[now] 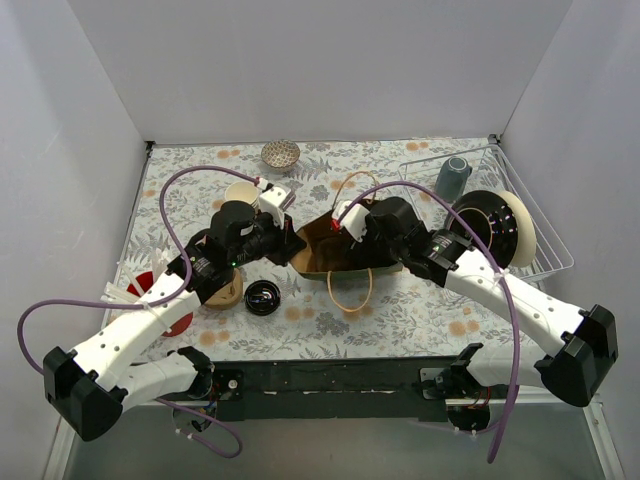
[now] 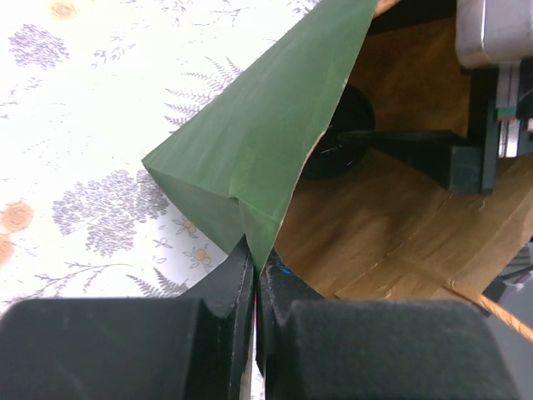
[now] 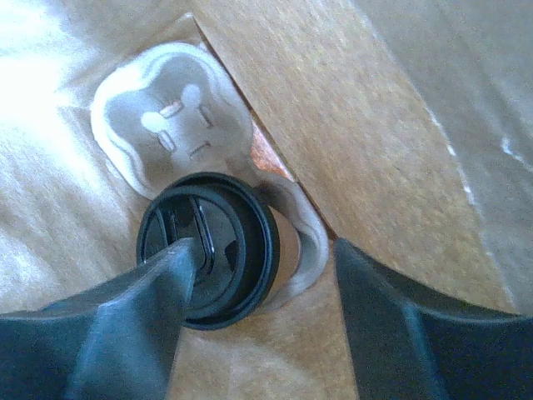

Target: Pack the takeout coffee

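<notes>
Jaws of the left gripper [image 2: 252,287] are pinched tight on the green paper bag [image 2: 266,142] rim, holding its mouth open toward three o'clock. Inside, the takeout coffee [image 3: 208,248] sits in a grey moulded cup carrier, black lid showing. The right gripper [image 3: 266,292] reaches into the bag, jaws spread wide, one finger at nine o'clock against the lid, not clamping it. Packing looks nearly done; what's left, I judge, is withdrawing and releasing the bag.

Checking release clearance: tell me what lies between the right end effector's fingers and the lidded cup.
The cup carrier's edge: right wrist view shows the grey moulded carrier beside the black round plastic lid; one finger overlaps it.
</notes>
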Robot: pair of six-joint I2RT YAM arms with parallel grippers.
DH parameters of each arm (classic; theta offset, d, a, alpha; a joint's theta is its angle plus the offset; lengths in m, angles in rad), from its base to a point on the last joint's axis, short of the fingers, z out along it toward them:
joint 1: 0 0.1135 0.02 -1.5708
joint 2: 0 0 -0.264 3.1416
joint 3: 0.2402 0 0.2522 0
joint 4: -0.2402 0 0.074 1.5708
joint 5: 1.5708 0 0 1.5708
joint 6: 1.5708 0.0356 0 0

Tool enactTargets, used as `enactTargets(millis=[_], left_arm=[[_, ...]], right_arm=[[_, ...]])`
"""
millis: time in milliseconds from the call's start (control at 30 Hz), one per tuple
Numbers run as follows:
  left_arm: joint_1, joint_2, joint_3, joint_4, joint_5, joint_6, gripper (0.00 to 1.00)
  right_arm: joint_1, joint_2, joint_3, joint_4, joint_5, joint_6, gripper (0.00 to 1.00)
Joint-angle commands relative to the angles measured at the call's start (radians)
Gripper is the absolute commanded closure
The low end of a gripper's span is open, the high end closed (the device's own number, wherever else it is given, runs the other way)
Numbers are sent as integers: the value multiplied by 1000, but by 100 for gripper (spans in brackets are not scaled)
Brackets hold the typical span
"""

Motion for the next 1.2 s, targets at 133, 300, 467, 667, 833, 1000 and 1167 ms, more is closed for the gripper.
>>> enactTargets(millis=[133,300,467,667,833,1000,1167], left_arm=[[1,-5,29,16,-109,126,100],[1,24,32,87,-151,106,100],[-4,41,40,128,-162,88,100],[-11,15,11,144,-171,95,100],[-13,-7,-19,142,-201,109,100],[-11,-2,-8,130,-194,74,100],[-11,14,3,124,-185,55,100]], right_arm=[[-8,4,-60,68,42,53,43],[-7,26,-57,73,38,105,51],[0,78,-28,73,47,145,60],[0,139,16,61,160,196,76],[0,173,50,24,194,233,78],[1,149,96,36,107,248,73],[3,78,101,76,26,257,62]])
